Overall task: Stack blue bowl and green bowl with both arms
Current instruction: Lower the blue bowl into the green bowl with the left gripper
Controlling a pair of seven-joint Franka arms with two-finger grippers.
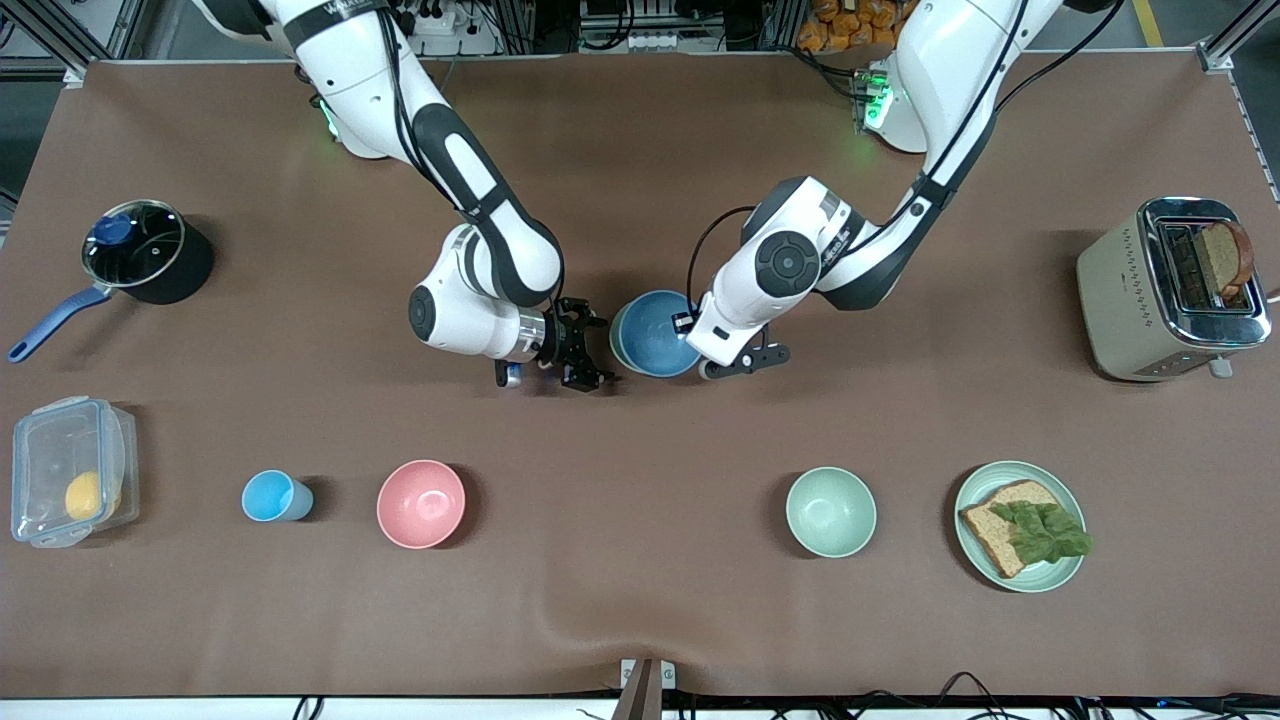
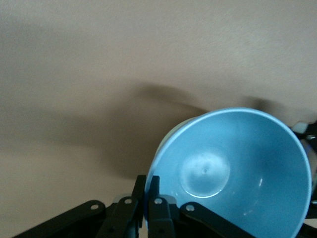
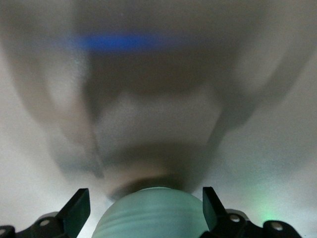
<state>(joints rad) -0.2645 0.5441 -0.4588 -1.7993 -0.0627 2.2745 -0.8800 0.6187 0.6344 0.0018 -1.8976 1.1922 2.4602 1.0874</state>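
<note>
The blue bowl [image 1: 655, 338] is held over the green bowl [image 1: 616, 345] at the table's middle, between the two grippers. Only a thin green edge shows under it in the front view. My left gripper [image 1: 692, 338] is shut on the blue bowl's rim, one finger inside and one outside; the left wrist view shows the pinch [image 2: 147, 181] and the bowl's inside [image 2: 233, 168]. My right gripper [image 1: 594, 352] is open beside the bowls at the right arm's end. In the right wrist view its fingers [image 3: 143, 201] stand wide on either side of the green bowl's outer wall [image 3: 148, 218].
Nearer the front camera stand a light-blue cup [image 1: 270, 496], a pink bowl [image 1: 421, 503], a paler mint bowl [image 1: 830, 511] and a green plate [image 1: 970, 495] with bread. A toaster [image 1: 1130, 290] is at the left arm's end; a pot [image 1: 140, 250] and a clear container [image 1: 70, 470] are at the right arm's end.
</note>
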